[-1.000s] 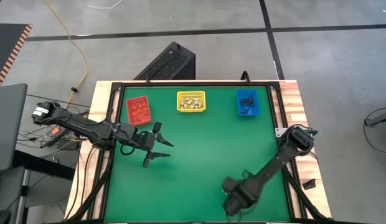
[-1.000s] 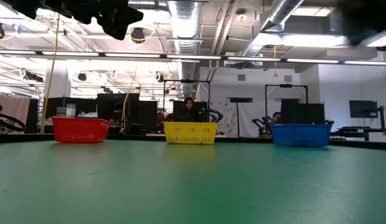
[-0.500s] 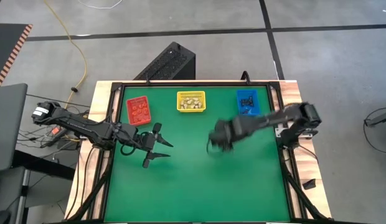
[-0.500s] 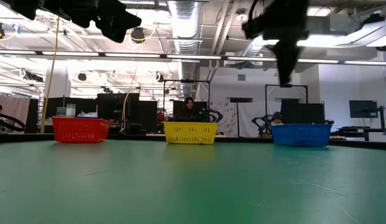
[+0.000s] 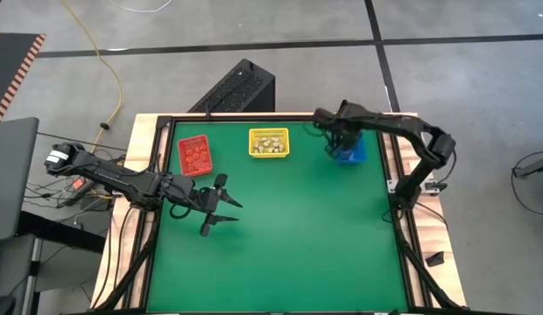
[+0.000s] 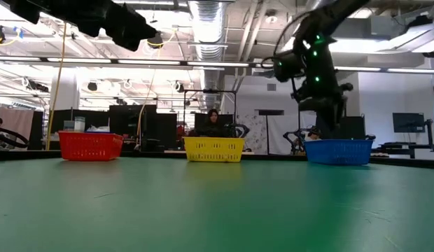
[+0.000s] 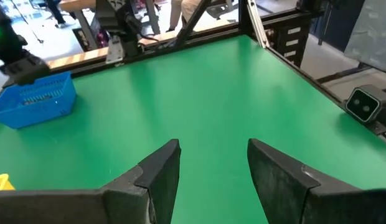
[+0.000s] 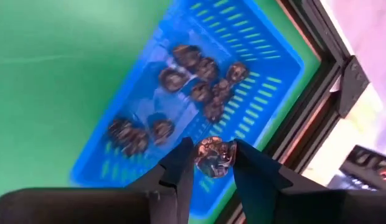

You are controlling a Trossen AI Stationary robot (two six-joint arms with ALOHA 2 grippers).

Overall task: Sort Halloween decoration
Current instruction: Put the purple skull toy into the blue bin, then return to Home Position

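My right gripper hangs over the blue bin at the table's far right. It is shut on a small dark, glossy Halloween decoration. Several dark trinkets lie on the blue bin's floor below it. The yellow bin holds cream-white trinkets, and the red bin holds orange ones. My left gripper waits open over the mat's left part, near the red bin, with nothing between its fingers. My right gripper pinches the dark trinket between its two fingers, at their free ends. The fingers come from above, pointing steeply down. The trinket is lifted clear, above the blue bin's inside.
The three bins stand in a row along the far edge of the green mat. A black frame borders the mat. In the low view, people and desks show in the room behind the table.
My right gripper has swung from the table's near right part across the mat to the far edge and now stands over the blue bin. It has risen a little and its wrist has rolled on the way.
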